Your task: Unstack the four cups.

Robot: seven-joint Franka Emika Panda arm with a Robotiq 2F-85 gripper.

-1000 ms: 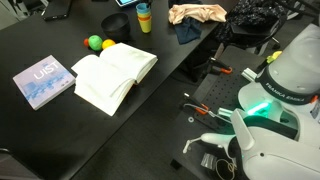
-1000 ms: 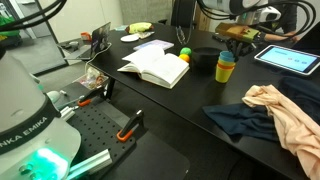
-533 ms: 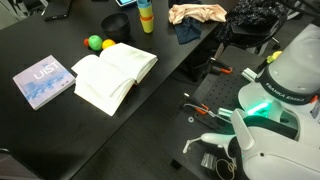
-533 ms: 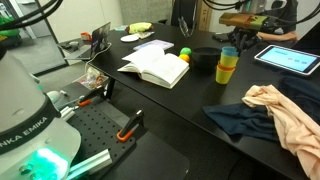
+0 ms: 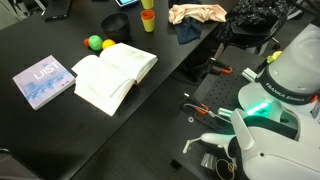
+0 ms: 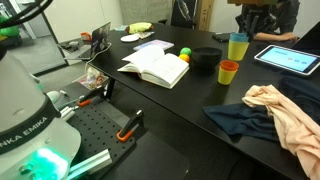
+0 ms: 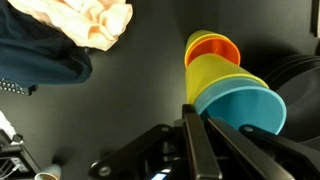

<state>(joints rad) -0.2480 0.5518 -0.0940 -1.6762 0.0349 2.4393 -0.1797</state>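
Note:
In an exterior view my gripper (image 6: pixel 241 33) hangs above the far end of the black table (image 6: pixel 180 105), shut on the rim of the blue cup (image 6: pixel 238 40). The yellow cup (image 6: pixel 237 51) is nested under the blue one and lifted with it. The orange cup (image 6: pixel 228 72) stands upright on the table just below them, apart from them. In the wrist view my gripper (image 7: pixel 197 112) pinches the blue cup (image 7: pixel 245 108), with the yellow cup (image 7: pixel 213 78) and the orange cup (image 7: pixel 213 48) beyond it. The other exterior view shows the yellow cup (image 5: pixel 148 21) at the top edge.
An open book (image 6: pixel 155 68) lies mid-table, with a black bowl (image 6: pixel 207 58) and a green ball (image 5: pixel 95 42) and yellow ball (image 5: pixel 108 45) nearby. A blue book (image 5: pixel 44 80), a tablet (image 6: pixel 290 58), a peach cloth (image 6: pixel 285 110) and a dark cloth (image 6: pixel 235 120) also lie there.
My gripper has risen with the blue and yellow cups. The orange cup has come free of the stack and stays on the table.

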